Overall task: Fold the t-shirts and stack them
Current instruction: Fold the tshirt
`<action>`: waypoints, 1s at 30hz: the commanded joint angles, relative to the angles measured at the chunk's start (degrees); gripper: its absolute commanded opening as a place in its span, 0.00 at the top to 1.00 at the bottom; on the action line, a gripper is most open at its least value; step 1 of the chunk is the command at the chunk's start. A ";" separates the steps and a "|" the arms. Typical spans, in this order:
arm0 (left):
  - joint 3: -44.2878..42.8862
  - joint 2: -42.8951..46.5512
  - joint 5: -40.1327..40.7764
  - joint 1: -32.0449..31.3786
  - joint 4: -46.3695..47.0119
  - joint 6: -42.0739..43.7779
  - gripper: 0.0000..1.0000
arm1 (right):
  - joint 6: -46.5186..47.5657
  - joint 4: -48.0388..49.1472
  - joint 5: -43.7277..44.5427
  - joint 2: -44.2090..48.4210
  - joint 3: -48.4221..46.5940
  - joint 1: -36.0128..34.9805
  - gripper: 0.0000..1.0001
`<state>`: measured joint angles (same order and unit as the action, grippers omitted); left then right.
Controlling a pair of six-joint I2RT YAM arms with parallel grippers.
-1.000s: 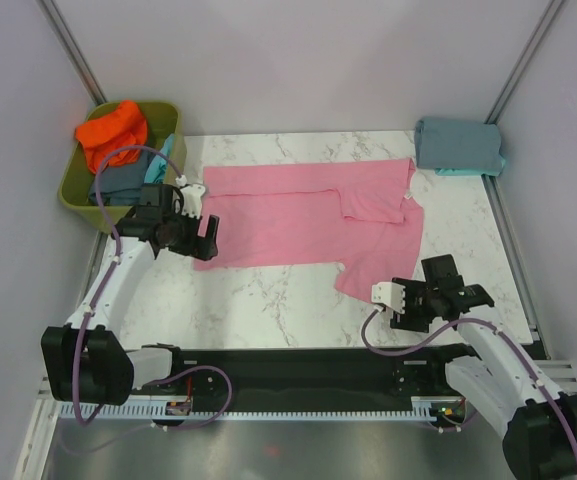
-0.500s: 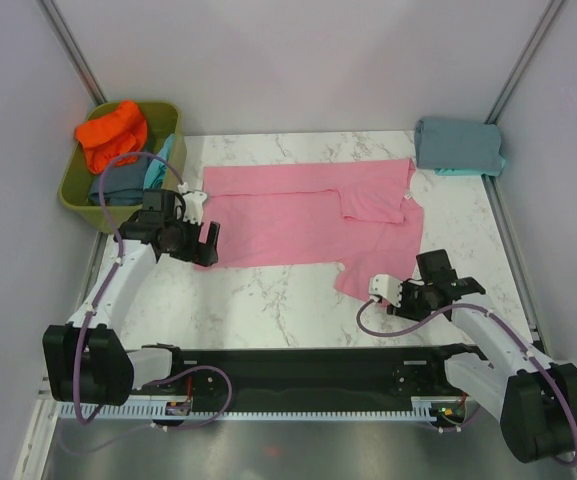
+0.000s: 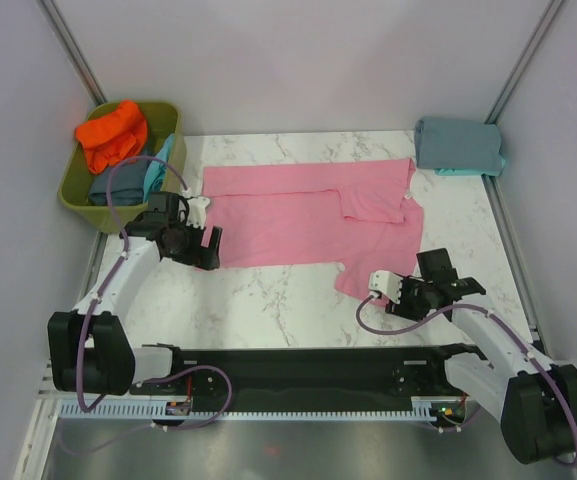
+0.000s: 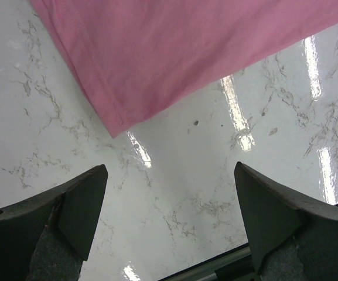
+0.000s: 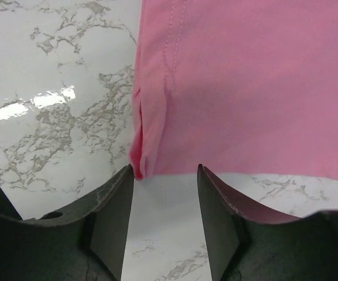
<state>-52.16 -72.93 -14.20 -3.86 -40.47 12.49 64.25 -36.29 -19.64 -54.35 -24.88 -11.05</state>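
Pink t-shirt [image 3: 298, 220] spread flat on marble worktop [image 3: 258, 295]. Left claw [image 4: 169, 193] wide open just off its corner. Right claw [image 5: 166, 190] closing at near hem. Folded grey-blue t-shirt [image 3: 456, 145] at far right corner.

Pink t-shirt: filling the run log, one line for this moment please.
pink t-shirt: spread out | left gripper: open, near hem corner | right gripper: closing, at hem edge

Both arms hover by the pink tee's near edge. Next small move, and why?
Likely ease both arms forward and down onto the near corners of the soft pink cotton t-shirt. The left gripper is open, hem corner just ahead of its jaws; the right gripper is closing at the other corner's edge. Neither holds cloth yet.
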 commanded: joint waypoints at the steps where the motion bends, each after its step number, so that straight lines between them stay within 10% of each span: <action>1: -1.36 -0.55 -1.80 0.34 1.80 -0.36 0.03 | -0.97 1.93 -1.54 -1.81 -1.22 -0.11 0.44; 6: -1.19 -0.73 -1.45 0.34 1.88 -0.27 0.04 | -0.53 2.02 -1.98 -4.45 -1.92 -0.20 0.53; 13: -1.18 -1.07 0.30 0.43 -0.57 -2.89 0.12 | -2.20 1.58 -0.58 -6.39 -4.21 -0.20 0.94; 30: -11.29 -16.72 4.96 3.33 -5.59 -5.64 0.31 | -7.12 2.37 -0.31 -3.40 -5.88 -0.20 1.00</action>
<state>-60.05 -87.20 -11.88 -0.71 -45.91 8.14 58.43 -35.42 -19.53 -58.26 -28.38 -11.14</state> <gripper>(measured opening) 0.695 0.010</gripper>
